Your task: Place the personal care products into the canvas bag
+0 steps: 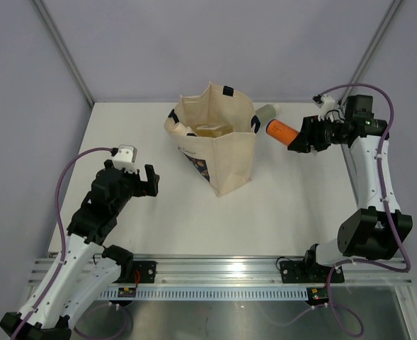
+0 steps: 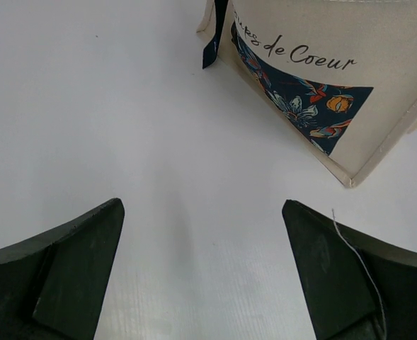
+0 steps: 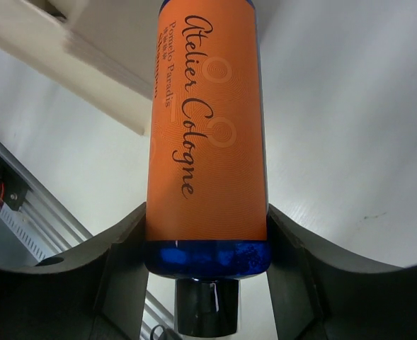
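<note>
Right pincer (image 1: 298, 138): you had it closed on the orange bottle (image 1: 280, 132), one finger on either side of the barrel, just above the capped end.
Orange bottle: it was held clear of the worktop (image 1: 286, 205), just right of the bag (image 1: 226, 152) and near its top edge. From above it did not appear to touch the cloth.
Long axis: in the wrist view the bottle (image 3: 207, 142) ran straight out along the pincer's (image 3: 207, 241) own line. The cap sat back toward the wrist and the free end pointed left at the bag.
Bag: it stood upright with its mouth open, the printed side (image 2: 378, 42) turned toward your left arm.
Direction to go: the mouth lay to the left of the bottle's free end. By my reading you needed to carry the bottle over the right rim and then tip that end down.
Nearer arm: the right, with the load already in its grip.
Left pincer (image 1: 150, 181): its jaws stood wide apart and empty (image 2: 201, 212), high over bare worktop on the far side of the bag from the bottle.
Green bottle (image 1: 267, 111): it lay on its side just behind the bag's right corner, nearer your right arm.
Risk: the free end could have snagged the right wall or the black handle (image 1: 255, 125).
</note>
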`<state>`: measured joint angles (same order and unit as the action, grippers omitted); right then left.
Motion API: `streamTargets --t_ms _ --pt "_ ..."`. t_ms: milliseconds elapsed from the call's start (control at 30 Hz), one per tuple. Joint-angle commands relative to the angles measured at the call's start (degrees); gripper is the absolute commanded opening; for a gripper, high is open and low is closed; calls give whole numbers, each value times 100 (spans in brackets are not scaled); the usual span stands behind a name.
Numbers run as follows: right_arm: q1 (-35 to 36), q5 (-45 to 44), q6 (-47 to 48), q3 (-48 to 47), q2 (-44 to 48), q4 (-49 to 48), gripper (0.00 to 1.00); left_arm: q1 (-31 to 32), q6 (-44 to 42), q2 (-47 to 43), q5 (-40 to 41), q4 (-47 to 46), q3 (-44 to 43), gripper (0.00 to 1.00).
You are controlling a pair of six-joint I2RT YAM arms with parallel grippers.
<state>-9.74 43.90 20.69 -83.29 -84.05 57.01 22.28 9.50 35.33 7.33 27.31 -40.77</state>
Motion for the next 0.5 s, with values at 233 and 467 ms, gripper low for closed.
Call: streamTargets --t_ms 233,467 --pt "812 587 -618 -2243 -32 -507 0 -13 8 -18 -57 -305 -1 99" --pt "2105 -328 -733 -3974 -1680 -516 0 -13 -18 18 -30 -296 -1 99"
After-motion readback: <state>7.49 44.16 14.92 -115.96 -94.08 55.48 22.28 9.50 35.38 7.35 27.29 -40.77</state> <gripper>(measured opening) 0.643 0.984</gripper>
